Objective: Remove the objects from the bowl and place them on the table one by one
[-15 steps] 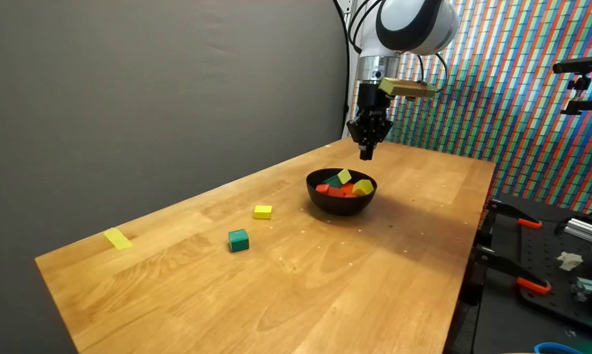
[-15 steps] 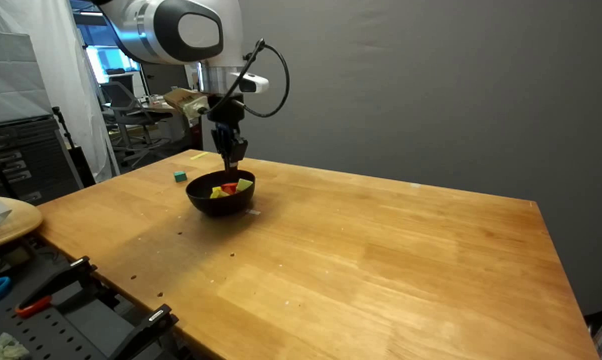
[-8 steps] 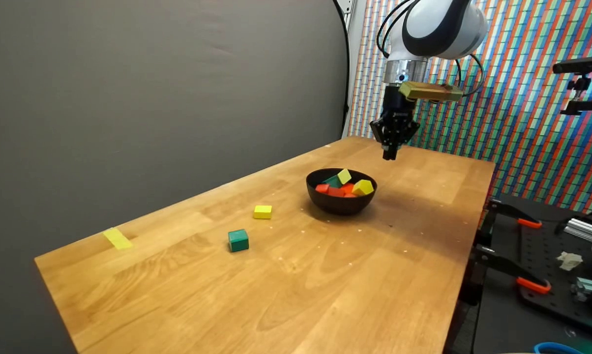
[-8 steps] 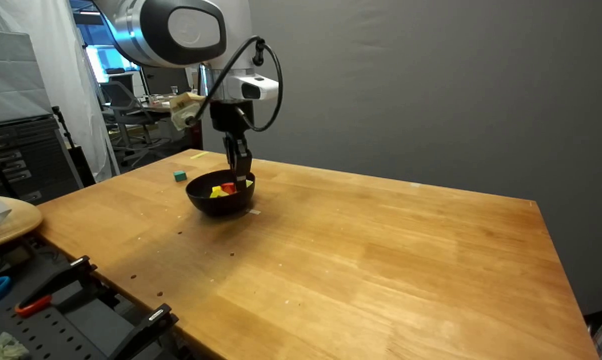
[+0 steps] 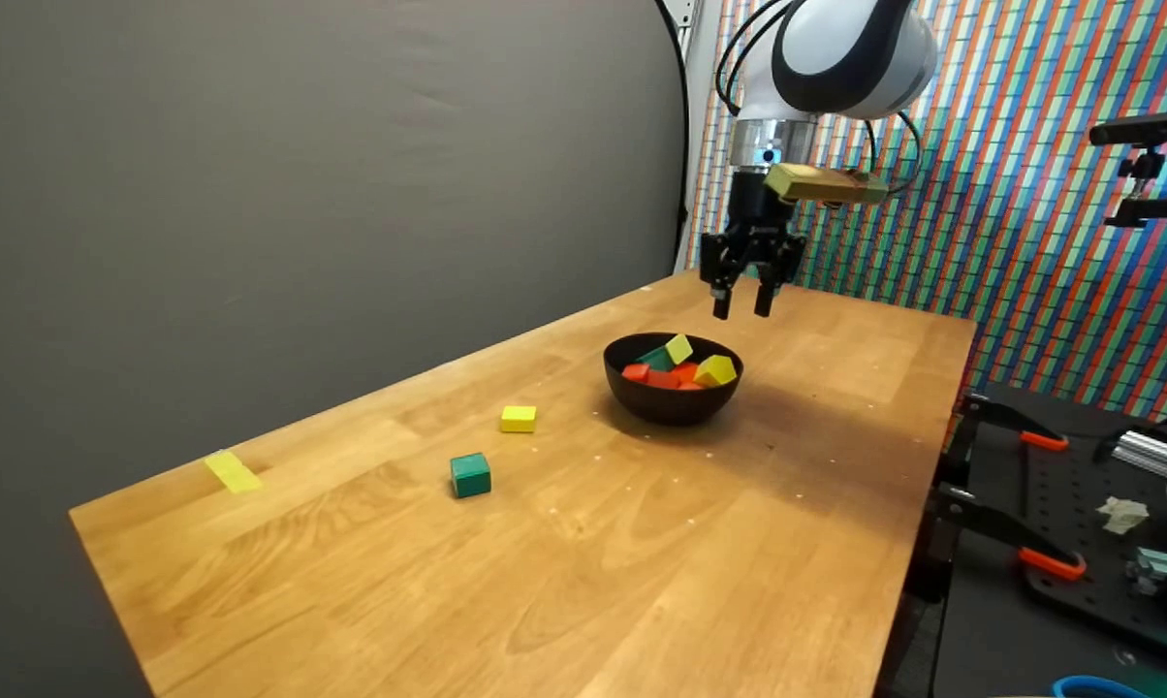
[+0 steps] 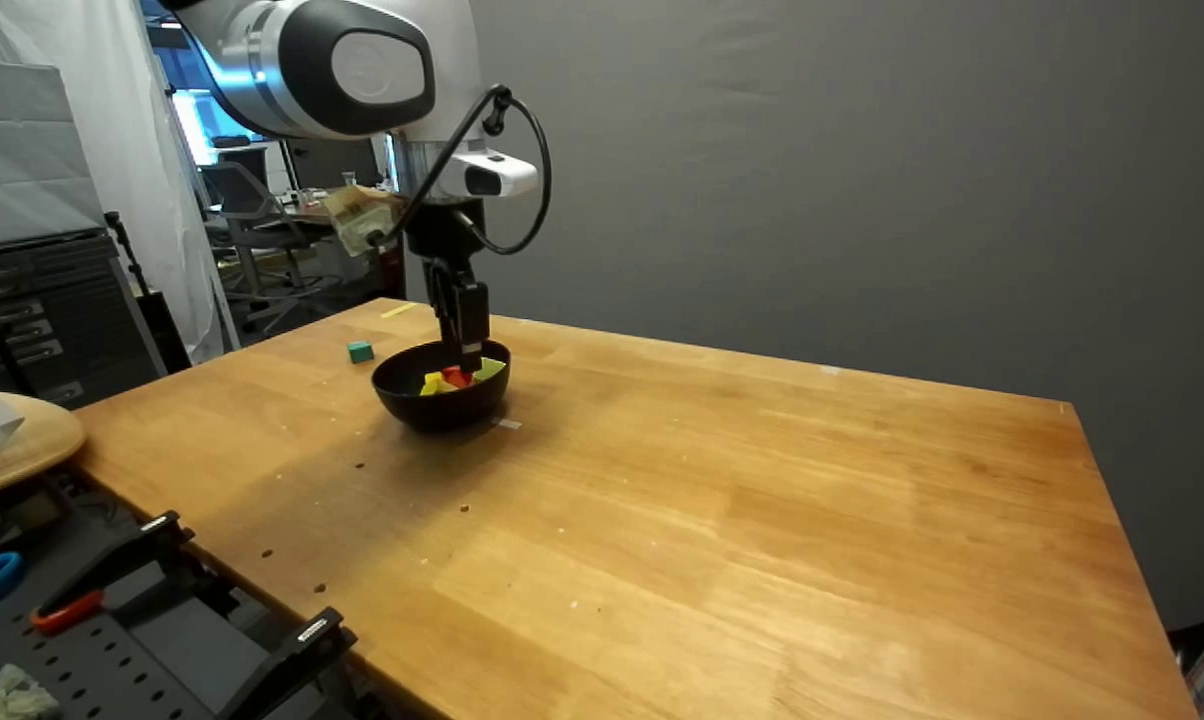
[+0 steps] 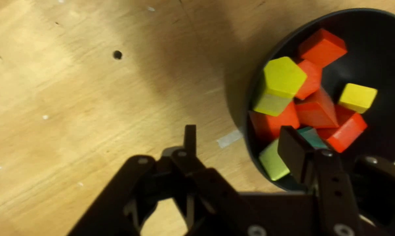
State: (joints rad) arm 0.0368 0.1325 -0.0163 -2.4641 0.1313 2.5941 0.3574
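in the wrist view, red, yellow and green blocks (image 7: pixel 321 49) lie mostly left in the black bowl (image 7: pixel 383 54); my gripper (image 5: pixel 742 308) stands spread, holding nothing.

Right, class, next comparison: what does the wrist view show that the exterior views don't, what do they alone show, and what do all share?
Wrist view only: the bare floor of the black bowl.
Exterior views only: the Panda arm, the yellow tape strip and the green block on the wooden tabletop, in both; also, in an exterior view, the yellow block on that tabletop.
Shared: the bowl with red and yellow blocks inside, the tabletop and the tool.
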